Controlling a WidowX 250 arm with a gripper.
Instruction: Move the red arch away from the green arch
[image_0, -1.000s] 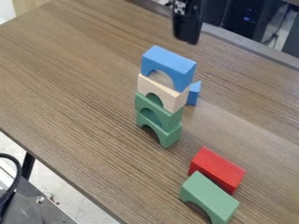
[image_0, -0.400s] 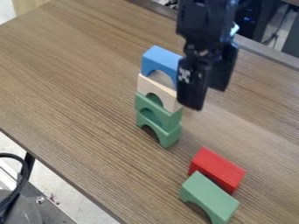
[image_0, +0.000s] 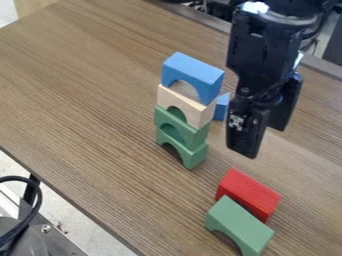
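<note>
The black gripper (image_0: 264, 140) hangs above the table at right of centre, up and slightly right of the red arch, with its two fingers apart and nothing seen between them. On the table lies the red arch (image_0: 250, 192), its red top and side showing. Close against its lower-left side is the green arch (image_0: 239, 225), its cutout facing the lower left. Whether the two blocks touch cannot be told.
Left of the gripper stands a stack: a blue arch (image_0: 194, 71) on top, a beige arch (image_0: 186, 105) below it, then two green arches (image_0: 182, 142). A blue block (image_0: 222, 106) sits behind the stack. The wooden table's (image_0: 80, 100) front edge runs along the lower left.
From the top edge the gripper has come down and to the right, past the stack, to above the red arch. The blocks have stayed where they were.
</note>
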